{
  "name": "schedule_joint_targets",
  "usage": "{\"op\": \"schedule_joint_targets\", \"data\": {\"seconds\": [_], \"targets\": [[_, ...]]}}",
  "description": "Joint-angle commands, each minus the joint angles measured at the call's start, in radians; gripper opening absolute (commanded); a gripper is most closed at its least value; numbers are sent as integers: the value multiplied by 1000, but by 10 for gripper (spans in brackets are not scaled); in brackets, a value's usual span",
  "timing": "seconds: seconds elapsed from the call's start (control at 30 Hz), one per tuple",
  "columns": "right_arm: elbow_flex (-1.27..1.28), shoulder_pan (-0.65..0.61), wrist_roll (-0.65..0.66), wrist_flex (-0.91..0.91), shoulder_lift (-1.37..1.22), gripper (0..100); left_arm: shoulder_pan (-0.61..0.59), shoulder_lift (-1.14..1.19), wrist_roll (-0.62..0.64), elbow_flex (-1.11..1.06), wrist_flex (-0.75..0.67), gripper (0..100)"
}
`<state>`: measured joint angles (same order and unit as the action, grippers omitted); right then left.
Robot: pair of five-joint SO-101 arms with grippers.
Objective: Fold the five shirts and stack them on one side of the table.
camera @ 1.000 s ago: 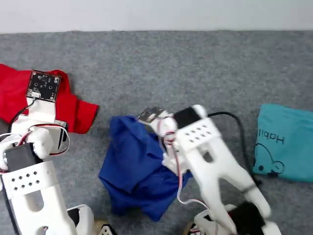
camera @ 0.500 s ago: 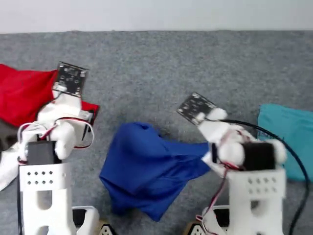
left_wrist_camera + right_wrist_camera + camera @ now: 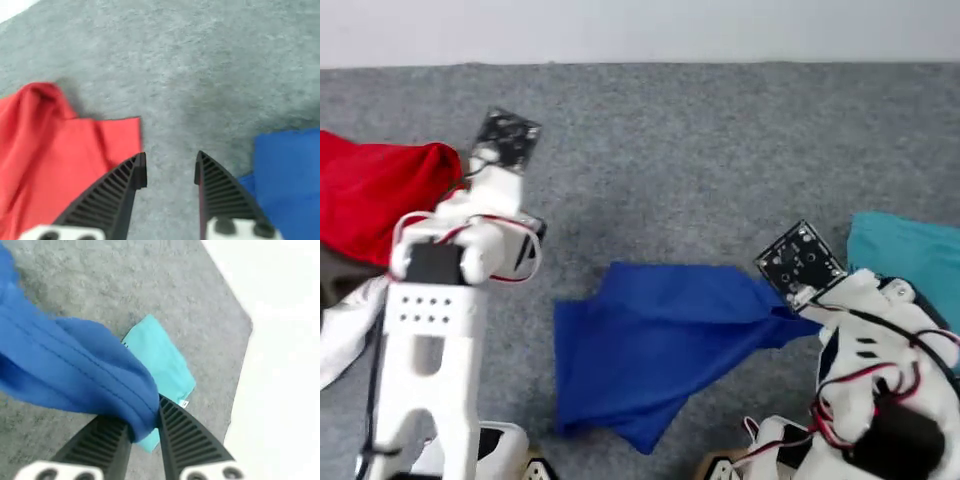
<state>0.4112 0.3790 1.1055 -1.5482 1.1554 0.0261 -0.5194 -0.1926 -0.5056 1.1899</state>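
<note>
Blue cotton dominates the middle of the tabletop (image 3: 700, 150): the blue shirt (image 3: 660, 345) lies half spread out near the edge where the arms are mounted. One corner is drawn up and out toward the right edge. That corner sits pinched in the right gripper (image 3: 145, 417), whose jaws are nearly closed on a thick fold of the fabric. From above, this grip is hidden under the right arm (image 3: 880, 400) and its wrist board (image 3: 800, 262).

The teal shirt (image 3: 905, 255) lies flat by the right edge. It is cut off by the frame and partly covered by the right arm, so its full outline cannot be made out. The red shirt (image 3: 370, 195) is bunched at the left edge, also cut off. A white cloth (image 3: 345, 325) lies below it, half hidden behind the left arm (image 3: 425, 330). What kind of garment it is cannot be told.

The left gripper (image 3: 170, 162) hangs over bare grey surface between the red and blue shirts, jaws apart and holding nothing.

A second ago the blue shirt was a crumpled heap under the right arm at the middle. Since then the arm has swung toward the right edge and stretched the shirt out flatter. The left arm has left the red shirt and moved toward the middle.
</note>
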Motion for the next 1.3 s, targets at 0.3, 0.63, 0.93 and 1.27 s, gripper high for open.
{"op": "schedule_joint_targets", "data": {"seconds": [0.3,0.63,0.93,1.27], "targets": [[51,18,9,1,18,9,201,493,2,332,83,270],[86,18,9,7,18,9,331,859,-57,572,238,272],[87,16,9,10,18,9,330,1066,-124,636,315,242],[87,13,8,168,18,9,290,967,-120,771,374,14]]}}
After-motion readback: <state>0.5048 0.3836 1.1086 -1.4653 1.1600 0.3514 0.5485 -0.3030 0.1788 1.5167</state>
